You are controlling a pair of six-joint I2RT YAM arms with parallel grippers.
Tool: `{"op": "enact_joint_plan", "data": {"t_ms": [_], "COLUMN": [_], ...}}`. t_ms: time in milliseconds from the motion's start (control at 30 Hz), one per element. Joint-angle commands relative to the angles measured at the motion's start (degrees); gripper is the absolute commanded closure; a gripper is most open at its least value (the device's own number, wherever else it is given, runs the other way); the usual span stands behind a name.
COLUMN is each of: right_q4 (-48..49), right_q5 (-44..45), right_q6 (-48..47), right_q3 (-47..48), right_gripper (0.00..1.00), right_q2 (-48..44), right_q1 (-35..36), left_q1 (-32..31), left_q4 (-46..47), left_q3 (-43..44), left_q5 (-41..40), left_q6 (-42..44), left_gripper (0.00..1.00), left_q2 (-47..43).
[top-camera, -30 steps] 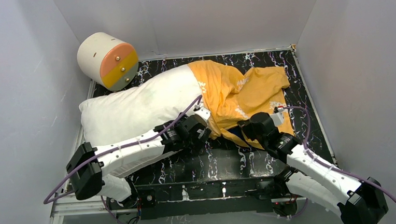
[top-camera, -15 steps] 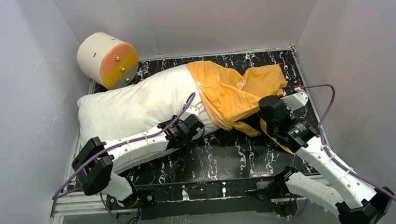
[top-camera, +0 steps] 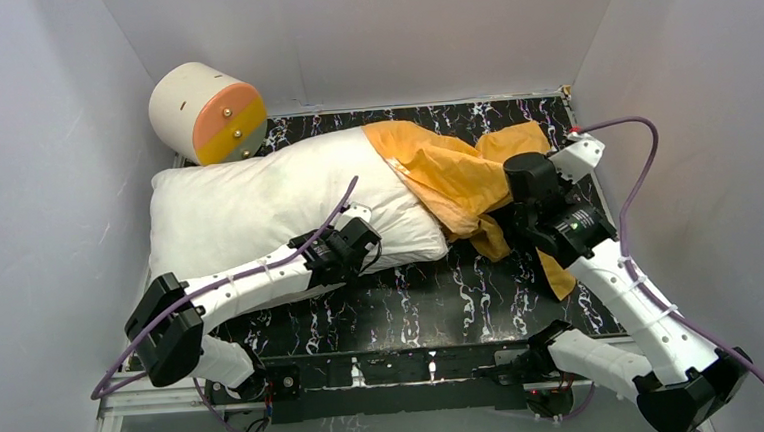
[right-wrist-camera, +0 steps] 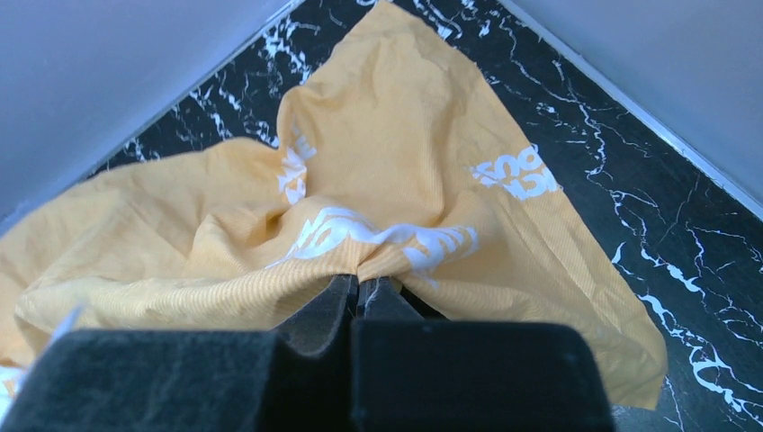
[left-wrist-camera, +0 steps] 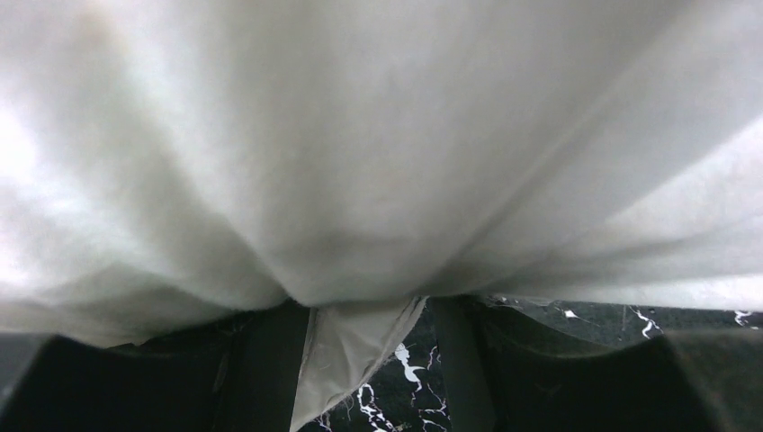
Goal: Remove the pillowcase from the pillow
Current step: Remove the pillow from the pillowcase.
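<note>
The left gripper (left-wrist-camera: 364, 310) pinches the pillow (top-camera: 257, 204) to anchor it, while the right gripper (right-wrist-camera: 360, 283), past the pillow's right end, clamps the pillowcase (right-wrist-camera: 387, 162) to pull it off.

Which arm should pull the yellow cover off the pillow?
Right. The right gripper is pinched shut on the pillowcase at its loose end, while the left gripper grips the white pillow.

Nearward of the left end effector (top-camera: 361, 239) the bench (top-camera: 433, 298) lies open; the pillow (top-camera: 247, 199) bulks beyond it, the pillowcase (top-camera: 445, 172) heaps rightward, a cylinder (top-camera: 206, 112) far back-left.
</note>
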Motion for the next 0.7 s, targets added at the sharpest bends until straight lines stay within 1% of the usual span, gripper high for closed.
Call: {"op": "enact_joint_plan", "data": {"t_ms": [0, 67, 100, 133, 167, 233, 300, 367, 400, 433, 500, 533, 567, 667], "right_q4": [2.52, -3.54, -6.7, -8.66, -8.62, -5.4, -4.07, -3.41, -2.79, -1.14, 5.06, 10.01, 12.07, 19.85], "right_q5": [-5.8, -3.65, -2.94, -4.05, -6.47, -17.88, -29.06, -38.06, -40.56, -42.78, -49.11, -52.25, -54.57, -64.79], "right_q6": [-5.44, -2.4, -0.94, -0.29, -0.96, -4.96, -7.49, -9.7, -9.08, -8.24, -7.13, -6.27, -4.9, -4.88], "right_q3": [0.95, 2.21, 2.93, 3.25, 2.88, 1.79, 1.8, 2.16, 1.65, 0.11, -4.57, -7.19, -9.28, -14.14], "right_gripper": [0.96, 0.96, 0.98, 0.99, 0.99, 0.98, 0.95, 0.8, 0.75, 0.64, 0.34, 0.28, 0.25, 0.21], "right_q2": [1.99, 6.22, 8.66, 10.65, 12.35, 14.53, 16.14, 17.08, 16.69, 15.27, 10.63, 7.45, 6.18, 2.65], "right_q1": [-0.96, -2.89, -6.05, -9.19, -12.8, -19.34, -22.16, -22.47, -22.47, -22.43, -22.42, -22.41, -22.35, -21.79], "left_q1": [1.12, 1.12, 1.14, 1.09, 1.11, 1.17, 1.17, 1.14, 1.17, 1.13, 1.14, 1.17, 1.11, 1.17], "left_q4": [-2.47, -2.37, -2.28, -2.22, -2.25, -2.1, -2.05, -1.61, -1.3, -0.92, 0.31, 0.93, 1.47, 2.09], "left_q3": [-0.65, -0.52, -0.49, -0.44, -0.36, -0.34, -0.19, -0.1, -0.01, 0.07, 0.19, 0.25, 0.32, 0.87], "left_q5": [1.6, 2.03, 2.31, 2.6, 2.84, 3.5, 4.17, 4.86, 5.29, 5.82, 6.96, 7.42, 7.8, 8.56], "left_q6": [-0.3, -0.12, 0.02, 0.23, 0.32, 0.43, 0.15, -0.23, -0.41, -0.52, -0.41, -0.22, -0.04, 0.22], "left_gripper": [0.5, 0.5, 0.5, 0.5, 0.5, 0.49, 0.48, 0.45, 0.41, 0.38, 0.35, 0.35, 0.34, 0.33], "left_q2": [-2.75, -3.98, -4.51, -5.01, -5.58, -6.67, -8.05, -9.83, -10.73, -11.68, -13.32, -13.96, -14.47, -15.18]}}
